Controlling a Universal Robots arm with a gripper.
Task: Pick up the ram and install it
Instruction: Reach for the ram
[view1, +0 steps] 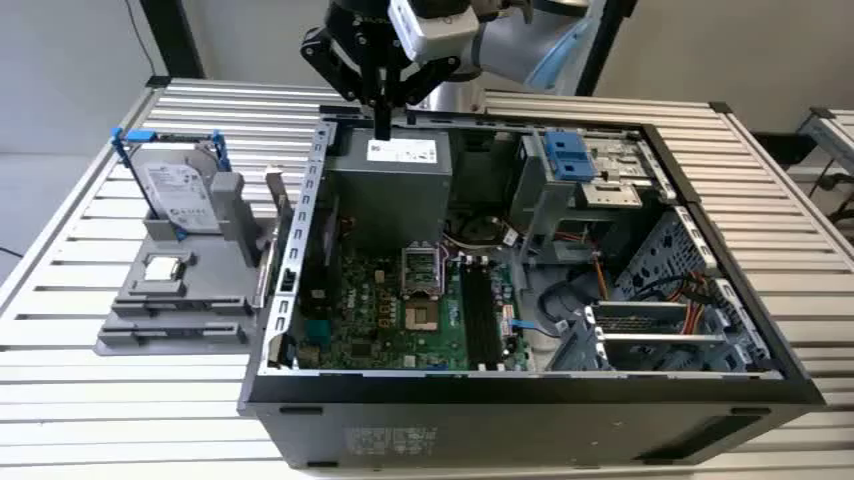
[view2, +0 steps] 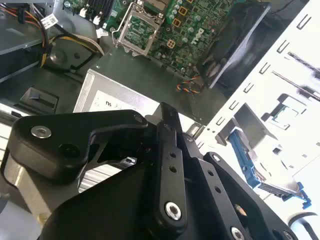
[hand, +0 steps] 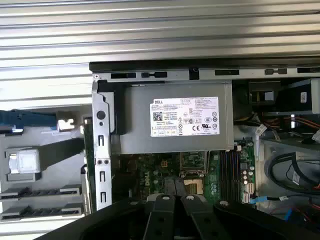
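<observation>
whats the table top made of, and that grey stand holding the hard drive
Table top: looks like bare aluminium slats, going by the pale ribbed sheen. Grey stand: probably matte plastic, perhaps printed; dull uniform grey, blocky steps.

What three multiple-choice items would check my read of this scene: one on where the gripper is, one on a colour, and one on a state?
1. The gripper hangs above:
A) the power supply
B) the processor chip
C) the bare table

2. The bracket around the hard drive is:
A) red
B) blue
C) yellow

3. The hard drive:
A) lies flat inside the computer
B) is held in the gripper
C) stands on edge in the grey holder

Answers:
1 A: the exterior view puts its tips over the power supply's labelled face.
2 B: blue bars frame the hard drive.
3 C: the hard drive stands upright in the grey holder.
</observation>
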